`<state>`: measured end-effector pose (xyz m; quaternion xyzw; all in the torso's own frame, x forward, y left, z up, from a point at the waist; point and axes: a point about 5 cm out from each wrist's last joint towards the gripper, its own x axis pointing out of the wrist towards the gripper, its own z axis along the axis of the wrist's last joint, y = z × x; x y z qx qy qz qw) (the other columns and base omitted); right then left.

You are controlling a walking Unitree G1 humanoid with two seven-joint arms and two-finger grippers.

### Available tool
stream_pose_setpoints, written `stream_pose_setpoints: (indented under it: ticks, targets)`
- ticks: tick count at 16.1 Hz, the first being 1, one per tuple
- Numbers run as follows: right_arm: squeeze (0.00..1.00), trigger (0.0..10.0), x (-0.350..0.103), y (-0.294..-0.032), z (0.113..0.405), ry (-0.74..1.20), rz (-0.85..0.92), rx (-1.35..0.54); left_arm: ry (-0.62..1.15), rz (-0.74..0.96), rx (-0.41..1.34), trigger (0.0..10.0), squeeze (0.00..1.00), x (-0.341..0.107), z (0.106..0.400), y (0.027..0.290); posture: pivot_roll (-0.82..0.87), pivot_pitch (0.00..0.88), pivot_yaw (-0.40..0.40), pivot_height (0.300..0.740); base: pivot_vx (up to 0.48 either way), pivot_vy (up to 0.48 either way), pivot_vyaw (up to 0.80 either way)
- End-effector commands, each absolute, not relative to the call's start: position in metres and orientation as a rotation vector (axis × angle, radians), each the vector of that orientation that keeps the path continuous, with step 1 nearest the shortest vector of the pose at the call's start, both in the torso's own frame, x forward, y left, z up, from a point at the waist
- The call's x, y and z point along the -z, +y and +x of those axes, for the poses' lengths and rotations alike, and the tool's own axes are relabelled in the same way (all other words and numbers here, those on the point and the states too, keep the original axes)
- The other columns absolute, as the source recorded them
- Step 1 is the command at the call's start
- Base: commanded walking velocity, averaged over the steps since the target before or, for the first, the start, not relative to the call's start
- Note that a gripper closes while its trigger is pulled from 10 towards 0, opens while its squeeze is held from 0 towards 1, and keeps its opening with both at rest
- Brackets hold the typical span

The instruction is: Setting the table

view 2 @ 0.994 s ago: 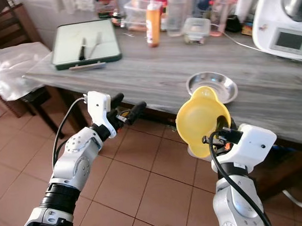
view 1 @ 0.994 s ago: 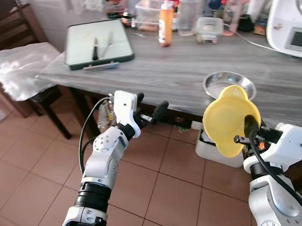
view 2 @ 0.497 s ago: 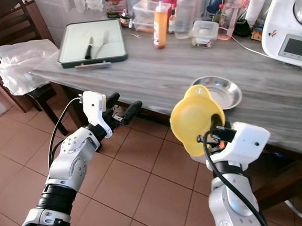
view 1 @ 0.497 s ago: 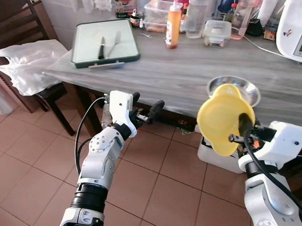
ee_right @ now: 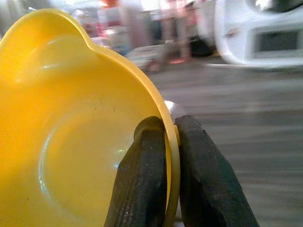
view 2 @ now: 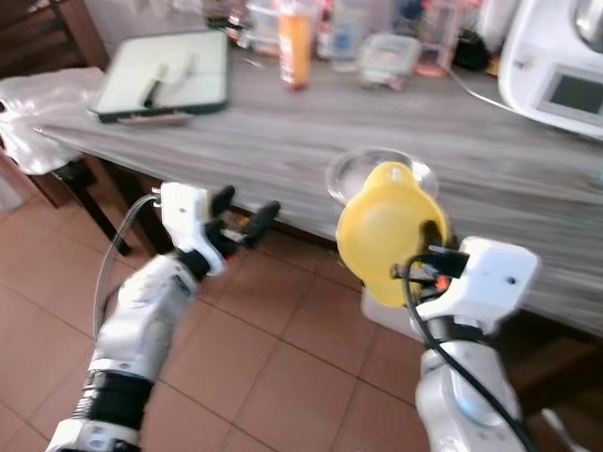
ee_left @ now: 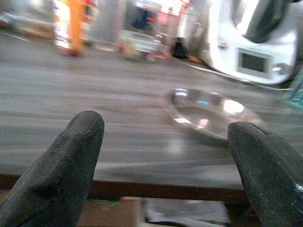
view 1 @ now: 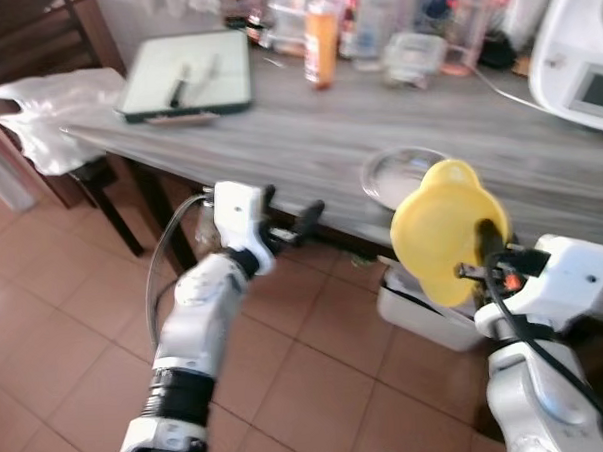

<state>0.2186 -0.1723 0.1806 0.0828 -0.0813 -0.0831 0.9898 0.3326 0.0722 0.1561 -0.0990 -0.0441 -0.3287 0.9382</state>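
Closer now to table edge (view 1: 310, 191): yellow bowl (view 1: 437, 232) on edge, right claw (ee_right: 163, 142) clamping rim; left claw (view 1: 286, 222) spread.

Both arms are silver-grey, rounded shells with a black ribbed collar at the forearm. The left gripper (view 1: 284, 215) sits on a white boxy wrist block, its two fingers long, black and blunt-tipped. A black cable loops beside that arm. The right gripper (view 1: 486, 253) has the same white housing, black cables and a small orange-red spot.
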Motion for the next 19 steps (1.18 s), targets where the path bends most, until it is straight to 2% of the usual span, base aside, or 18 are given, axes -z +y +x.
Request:
stream_pose_setpoints:
  ticks: [1, 4, 9, 19]
  targets:
    - [0.00, 10.0, -0.188, -0.169, 0.217, -0.200, 0.184, 0.161, -0.105, -0.180, 0.650, 10.0, 0.00, -0.162, 0.335, 0.079, 0.00, 0.119, 0.012, 0.740, 0.000, 0.000, 0.00]
    - [0.00, 10.0, -0.188, -0.169, 0.218, -0.199, 0.180, 0.160, -0.102, -0.139, 0.618, 10.0, 0.00, -0.161, 0.338, 0.090, 0.00, 0.114, 0.009, 0.740, 0.000, 0.000, 0.00]
    - [0.00, 10.0, -0.188, -0.168, 0.219, -0.197, 0.177, 0.141, -0.118, -0.128, 0.627, 10.0, 0.00, -0.163, 0.338, 0.092, 0.00, 0.103, 0.001, 0.740, 0.000, 0.000, 0.00]
    - [0.00, 10.0, -0.187, -0.167, 0.217, -0.188, 0.178, 0.138, -0.116, -0.136, 0.645, 10.0, 0.00, -0.162, 0.337, 0.089, -0.01, 0.108, 0.002, 0.740, 0.367, 0.000, 0.00]
